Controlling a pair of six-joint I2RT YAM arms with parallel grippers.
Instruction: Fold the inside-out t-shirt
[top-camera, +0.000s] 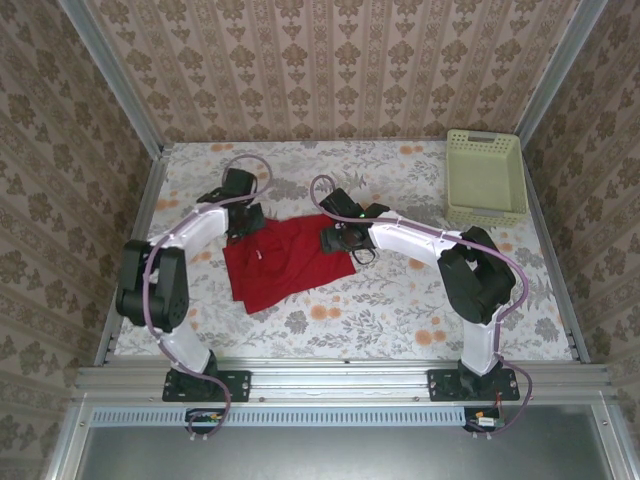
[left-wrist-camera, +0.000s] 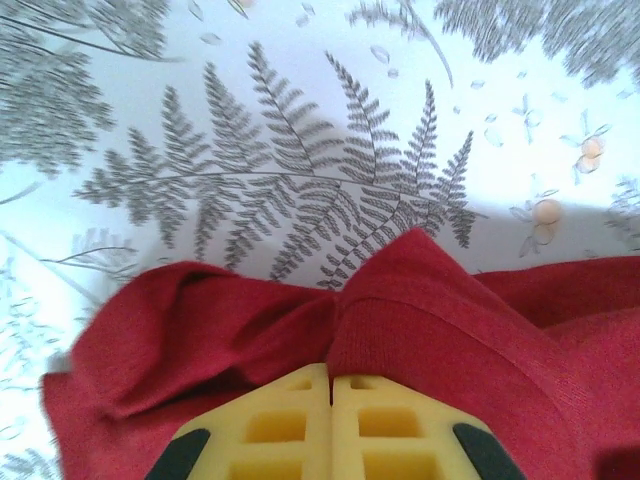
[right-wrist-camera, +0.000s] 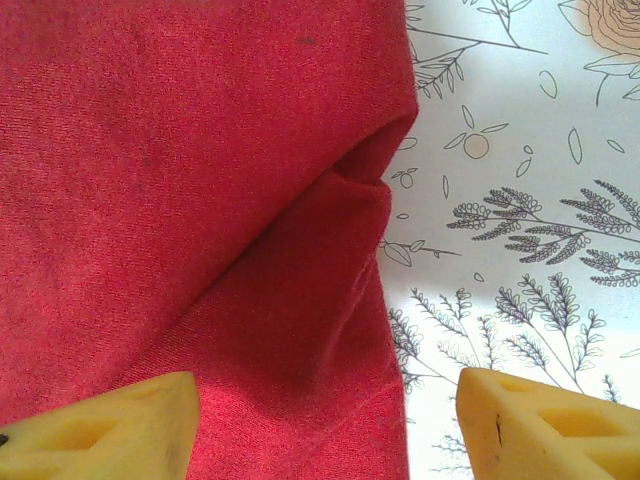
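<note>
Red inside-out t-shirt (top-camera: 285, 262), mid-worktop (top-camera: 400, 310); left gripper (left-wrist-camera: 331, 378) pinched on a bunched edge; right gripper (right-wrist-camera: 325, 400) wide, empty, straddling another edge; risk: shallow pinch slips, skewing the fold.

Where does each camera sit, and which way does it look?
Top external: above and behind, looking down on both arms, the table, the red t-shirt.
Left wrist: on the left arm, facing along the left gripper, shut on the t-shirt.
Right wrist: on the right arm, looking past the open right gripper at its edge.
Shared: every view shows the t-shirt.
</note>
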